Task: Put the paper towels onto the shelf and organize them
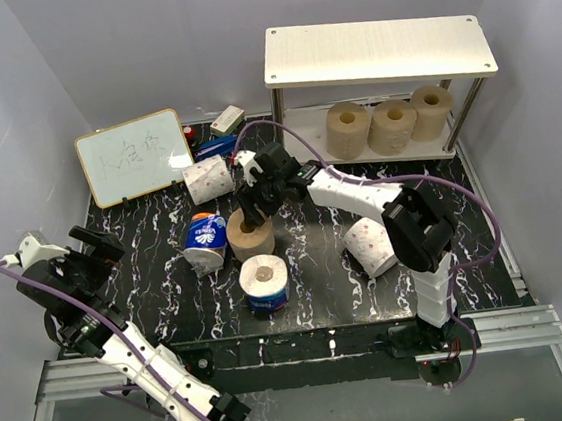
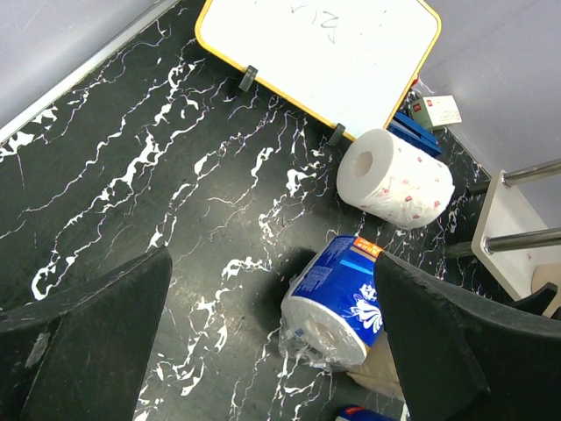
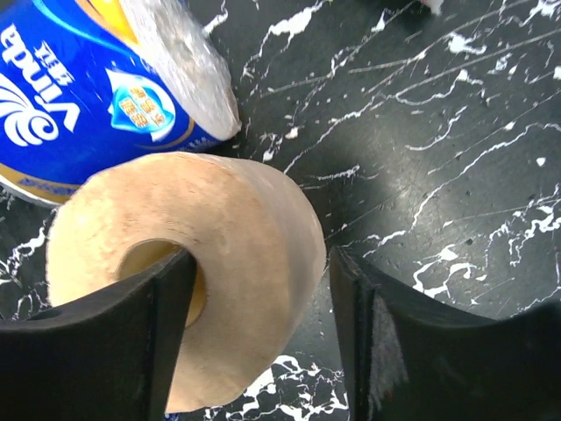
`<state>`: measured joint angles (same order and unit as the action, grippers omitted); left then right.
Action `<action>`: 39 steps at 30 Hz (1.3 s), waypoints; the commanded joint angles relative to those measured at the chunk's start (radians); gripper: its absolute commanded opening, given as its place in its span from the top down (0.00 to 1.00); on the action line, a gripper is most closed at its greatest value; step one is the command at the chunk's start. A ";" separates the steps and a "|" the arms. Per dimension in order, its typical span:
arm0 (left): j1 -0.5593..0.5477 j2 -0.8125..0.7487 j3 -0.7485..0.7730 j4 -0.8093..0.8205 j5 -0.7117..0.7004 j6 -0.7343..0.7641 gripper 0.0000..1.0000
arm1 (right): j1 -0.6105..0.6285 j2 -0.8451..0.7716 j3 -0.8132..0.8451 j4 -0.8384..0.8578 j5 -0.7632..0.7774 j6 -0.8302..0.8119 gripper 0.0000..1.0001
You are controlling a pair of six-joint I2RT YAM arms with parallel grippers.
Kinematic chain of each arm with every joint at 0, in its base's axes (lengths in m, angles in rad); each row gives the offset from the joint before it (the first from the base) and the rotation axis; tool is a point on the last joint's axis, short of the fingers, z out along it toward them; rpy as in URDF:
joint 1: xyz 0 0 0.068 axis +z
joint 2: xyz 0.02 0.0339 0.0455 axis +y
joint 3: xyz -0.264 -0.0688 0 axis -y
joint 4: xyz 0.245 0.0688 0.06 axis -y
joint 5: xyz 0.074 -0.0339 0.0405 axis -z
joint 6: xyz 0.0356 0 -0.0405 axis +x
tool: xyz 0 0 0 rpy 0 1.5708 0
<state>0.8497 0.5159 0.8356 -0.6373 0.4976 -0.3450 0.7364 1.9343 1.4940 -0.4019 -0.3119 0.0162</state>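
**Top view.** The two-tier cream-board shelf with silver metal legs (image 1: 377,50) stands at the far right of the black marbled bench (image 1: 319,287). Three tan paper rolls (image 1: 391,126) are stood side by side on its lower board. The right gripper (image 1: 255,195) is positioned over a fourth tan roll (image 1: 251,236), which stands upright at bench centre, just beside a lying blue-wrapped roll (image 1: 204,241). The left gripper (image 1: 69,251) is held at the near left, apart from all rolls.

**Left wrist view.** The left fingers (image 2: 88,342) are spread wide, with nothing between them.

**Right wrist view.** One of the right fingers (image 3: 105,351) is set inside the fourth tan roll's core and the other outside its wall. The wall is not yet pinched.
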 commanded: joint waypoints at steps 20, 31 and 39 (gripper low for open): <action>0.012 -0.040 0.001 -0.003 0.022 0.000 0.02 | -0.043 -0.229 0.094 -0.121 0.225 0.059 1.00; 0.013 -0.020 0.002 -0.005 0.027 0.003 0.02 | -0.457 -0.284 -0.053 -0.098 -0.290 0.537 1.00; 0.021 -0.018 0.001 -0.004 0.004 -0.004 0.02 | -0.460 -0.352 -0.052 -0.052 -0.182 0.545 1.00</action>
<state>0.8562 0.4976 0.8356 -0.6373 0.5049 -0.3447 0.2661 1.6901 1.4620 -0.5797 -0.4789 0.4511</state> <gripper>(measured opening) 0.981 0.175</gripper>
